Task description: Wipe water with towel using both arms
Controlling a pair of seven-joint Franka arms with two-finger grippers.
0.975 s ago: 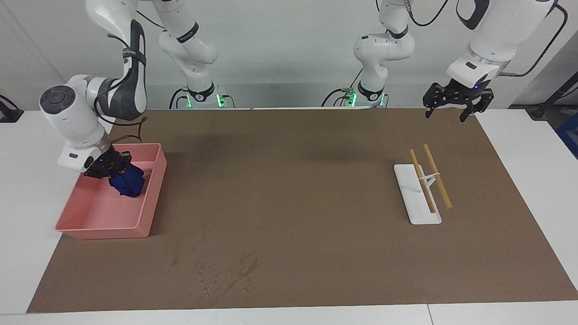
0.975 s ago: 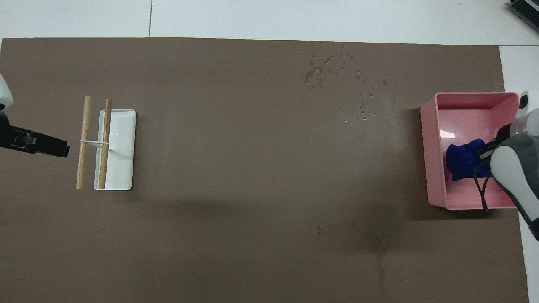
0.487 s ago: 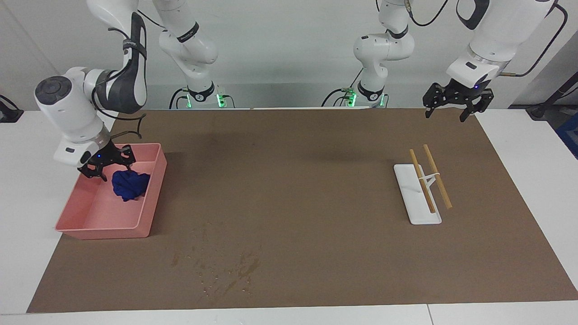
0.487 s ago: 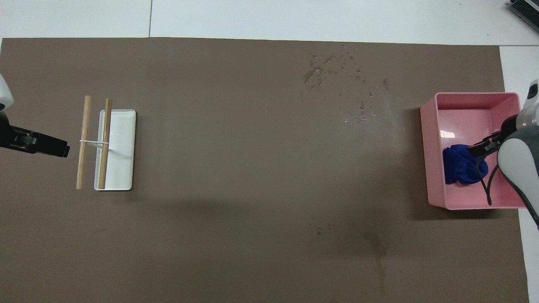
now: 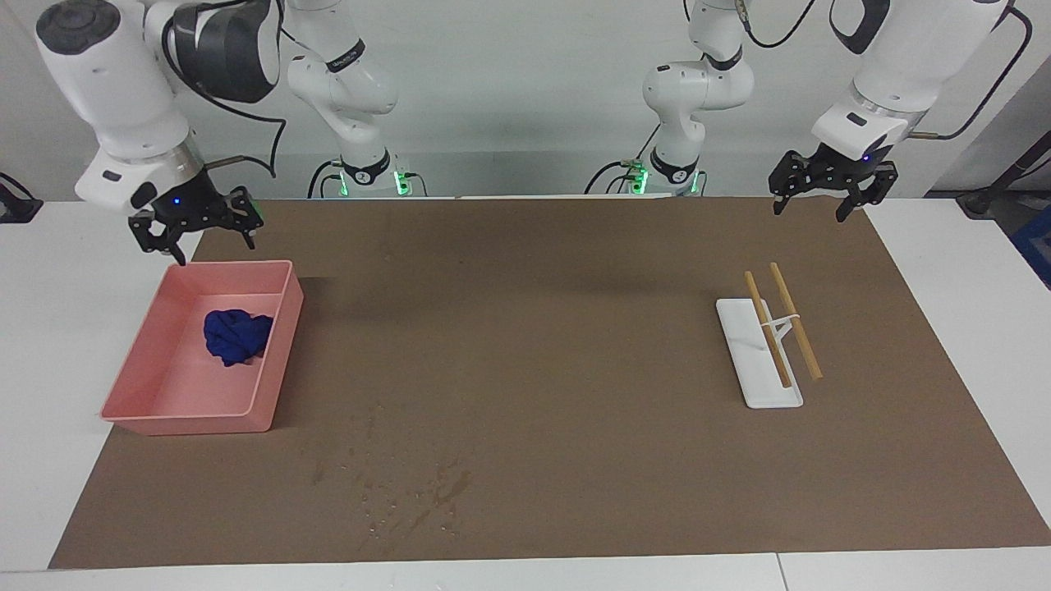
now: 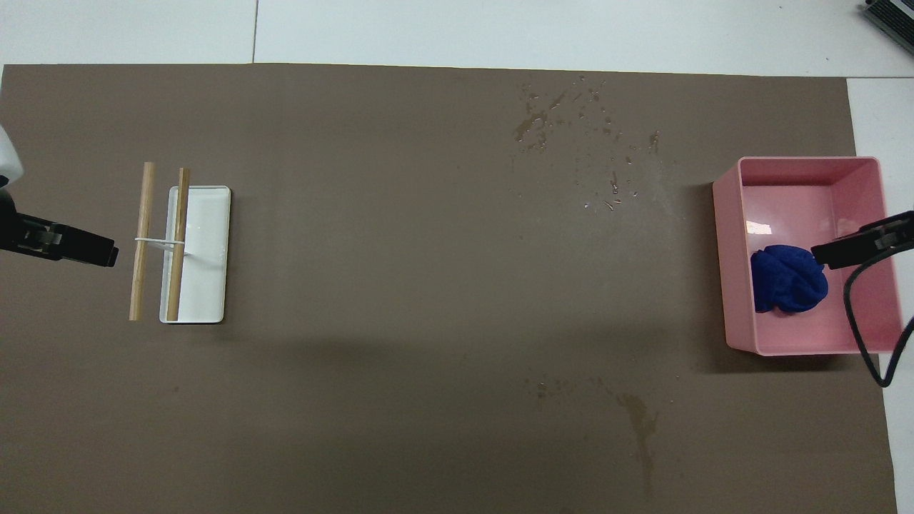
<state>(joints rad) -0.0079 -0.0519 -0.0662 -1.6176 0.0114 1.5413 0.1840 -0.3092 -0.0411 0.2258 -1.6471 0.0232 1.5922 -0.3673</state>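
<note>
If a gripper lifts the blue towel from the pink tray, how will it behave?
The towel lies bunched and wrinkled in the tray, so it probably hangs floppy and unfolds when lifted. It looks light. Pushed, it would likely crumple, not roll.

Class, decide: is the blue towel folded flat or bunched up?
Bunched up: the towel lies as a wrinkled lump inside the pink tray.

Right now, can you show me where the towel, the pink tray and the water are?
towel [image 5: 237, 336], facing view, middle of the bunched cloth
pink tray [image 5: 282, 338], facing view, its side wall
water [image 6: 565, 125], overhead view, among the scattered drops
</note>
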